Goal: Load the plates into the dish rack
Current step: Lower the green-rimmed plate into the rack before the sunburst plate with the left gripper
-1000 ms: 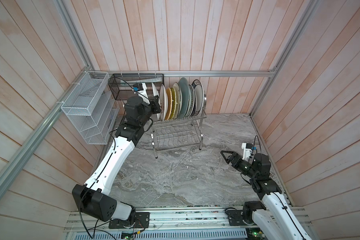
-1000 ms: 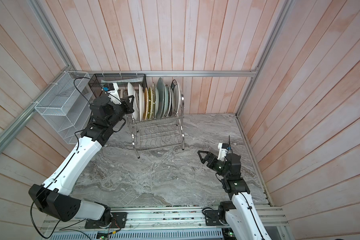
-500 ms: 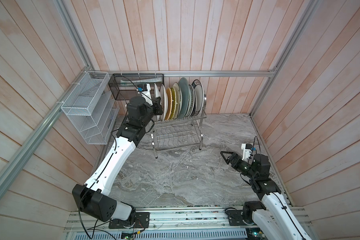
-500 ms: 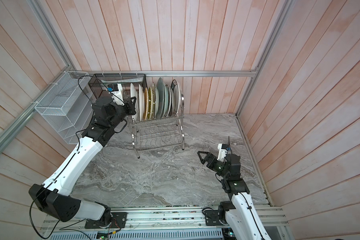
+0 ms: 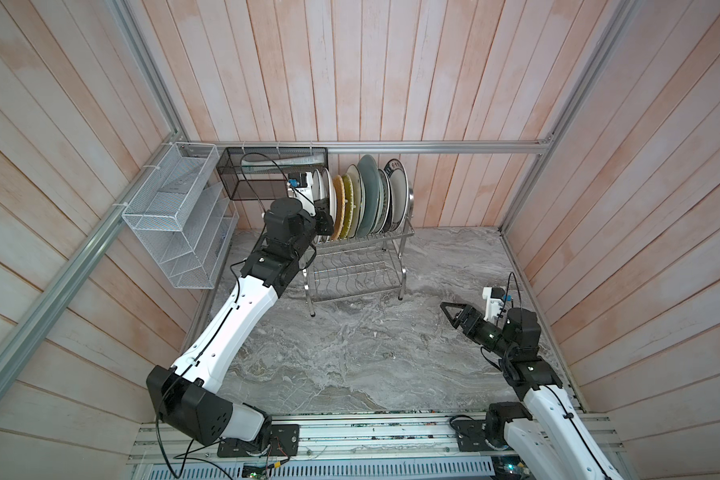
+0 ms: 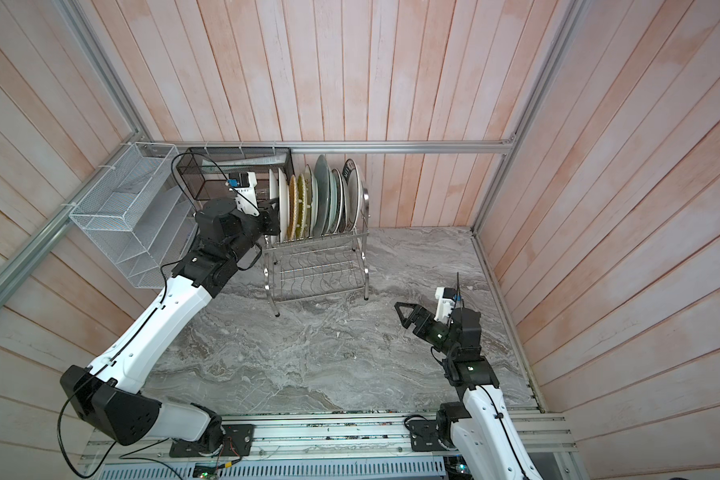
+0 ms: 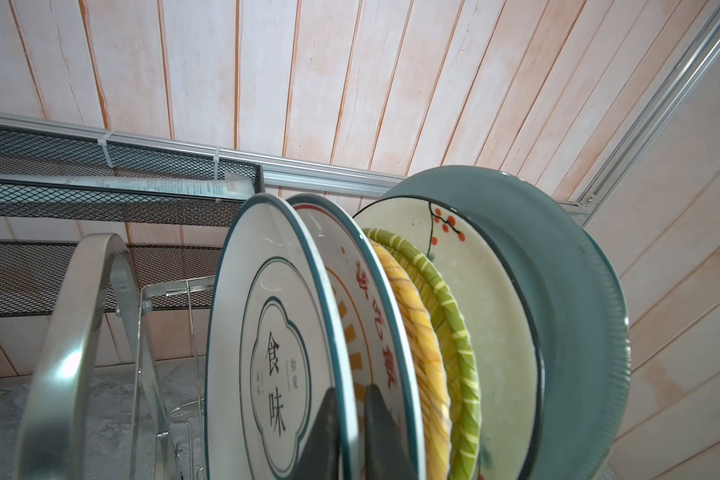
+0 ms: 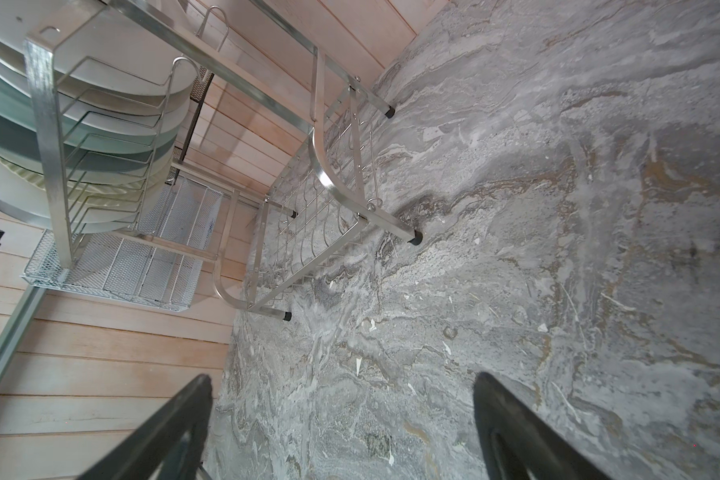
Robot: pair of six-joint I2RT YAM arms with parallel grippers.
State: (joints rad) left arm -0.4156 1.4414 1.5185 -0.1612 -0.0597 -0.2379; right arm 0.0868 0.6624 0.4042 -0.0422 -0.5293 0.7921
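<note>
Left gripper (image 7: 350,392): the fingers (image 7: 325,432) straddle the rim of the end plate (image 7: 275,353) with a narrow gap. You cannot tell whether they pinch it or merely flank it. The plate stands upright in the rack (image 5: 352,272), upper tier, at the end of the row.

Judgement: open just enough to clear the rim, then back straight out along the plate's plane.

Sunburst plate (image 7: 373,316) sits just behind the far finger; don't nudge it. Black basket (image 5: 267,174) is close beside the wrist.

Right gripper (image 5: 453,312): wide open, empty, well apart.

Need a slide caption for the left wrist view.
Left gripper straddles the rim of the blue-ringed plate, upright in the dish rack.
</note>
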